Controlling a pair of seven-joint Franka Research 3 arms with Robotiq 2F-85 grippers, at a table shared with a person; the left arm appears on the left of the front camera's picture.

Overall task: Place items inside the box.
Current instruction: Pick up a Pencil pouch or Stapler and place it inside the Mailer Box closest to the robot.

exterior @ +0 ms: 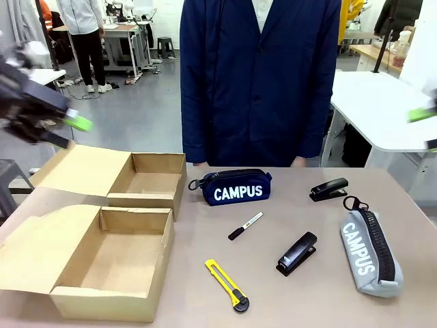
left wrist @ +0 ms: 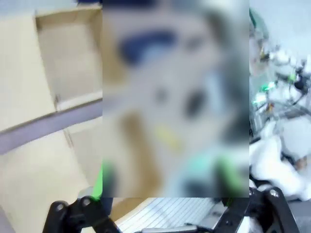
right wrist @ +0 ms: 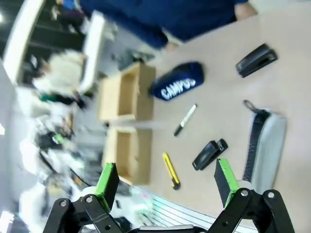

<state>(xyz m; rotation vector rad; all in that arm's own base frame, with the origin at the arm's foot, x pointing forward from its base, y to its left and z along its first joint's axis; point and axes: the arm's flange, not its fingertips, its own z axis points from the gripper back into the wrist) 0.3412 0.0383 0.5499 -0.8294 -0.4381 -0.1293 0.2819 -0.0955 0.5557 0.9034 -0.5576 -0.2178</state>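
Observation:
On the table lie a navy "CAMPUS" pouch [exterior: 235, 186] [right wrist: 177, 82], a grey "CAMPUS" pouch [exterior: 371, 251] [right wrist: 265, 145], two black staplers [exterior: 328, 189] [exterior: 297, 253], a white marker [exterior: 245, 225] [right wrist: 186, 119] and a yellow-black utility knife [exterior: 227, 285] [right wrist: 170, 171]. Two open cardboard boxes [exterior: 147, 183] [exterior: 102, 263] stand at the left, both empty. My left gripper [exterior: 48, 119] [left wrist: 163, 184] hovers blurred high above the far box, open. My right gripper [exterior: 425, 117] [right wrist: 165, 182] hangs high at the right edge, open, holding nothing.
A person in a navy coat [exterior: 259, 82] stands at the far edge behind the navy pouch. Box flaps [exterior: 75, 167] spread out to the left. A white table [exterior: 382, 102] stands behind at the right.

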